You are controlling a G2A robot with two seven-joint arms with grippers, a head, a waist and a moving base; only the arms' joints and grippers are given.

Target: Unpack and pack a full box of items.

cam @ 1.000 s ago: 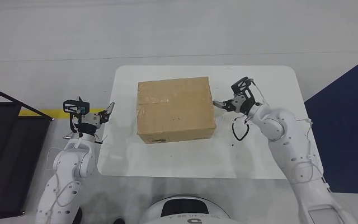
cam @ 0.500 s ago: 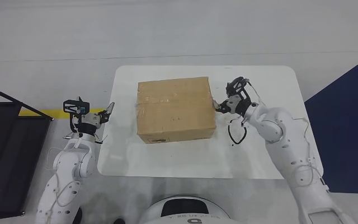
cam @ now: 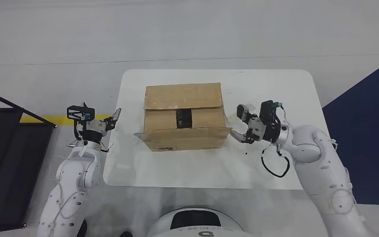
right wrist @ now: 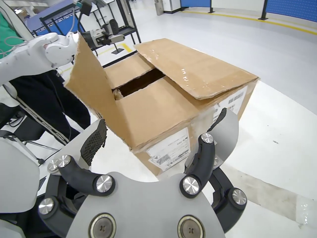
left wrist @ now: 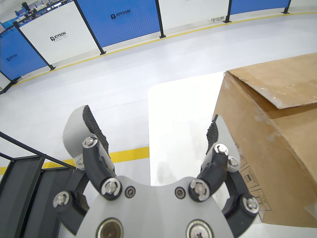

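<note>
A brown cardboard box (cam: 204,98) stands in the middle of the white table (cam: 266,172). Its near top flap (cam: 183,130) is lifted, and a dark gap (cam: 184,117) shows between the flaps. In the right wrist view that flap (right wrist: 99,82) stands up steeply while the far flap (right wrist: 193,70) lies almost flat. My right gripper (cam: 240,123) is open, empty, just off the box's right near corner (right wrist: 161,125). My left gripper (cam: 112,118) is open and empty beyond the table's left edge, apart from the box (left wrist: 272,130), its fingers (left wrist: 94,127) wide.
A black rack (cam: 18,154) stands on the floor to the left. A blue panel (cam: 361,118) borders the right side. A black cable loop (cam: 273,166) hangs by the right wrist. Bare table lies in front of and right of the box.
My right gripper has moved from the box's right side towards its near right corner. The near flap has come up and the box top now shows a gap. The left arm is still.
</note>
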